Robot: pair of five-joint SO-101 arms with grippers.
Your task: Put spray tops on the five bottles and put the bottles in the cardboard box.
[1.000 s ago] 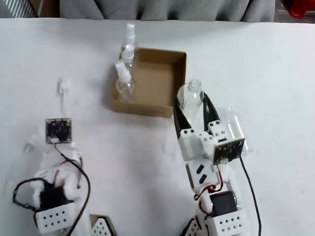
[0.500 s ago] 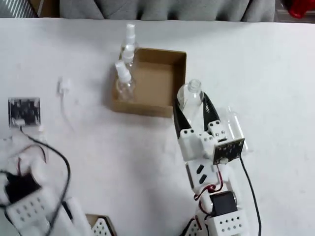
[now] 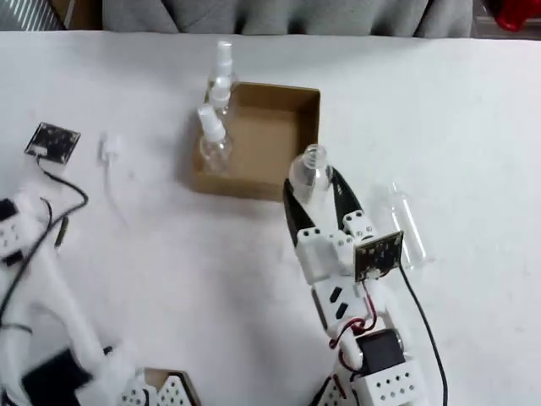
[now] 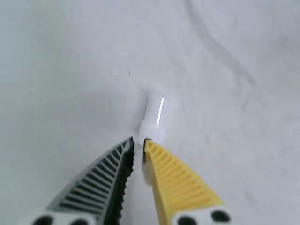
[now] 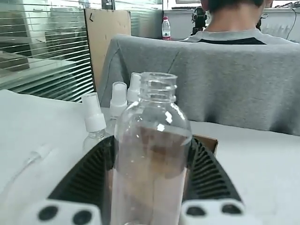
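Here, white table [image 3: 473, 101] under cardboard box [image 3: 245, 186]; blinds [image 5: 37, 42] beyond.

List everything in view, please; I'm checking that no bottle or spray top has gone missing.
cardboard box: one, brown, mid-table.
capped bottles: three, clear, white tops, along box's left wall.
open bottle: one, clear, upright in right tool.
lying bottle: one, clear, uncapped, beside right arm.
loose spray top: one, white, left of box.
held spray top: one, white, in left tool.
table: one, white.
left tool: one, black and yellow, shut.
right tool: one, black, shut on open bottle.
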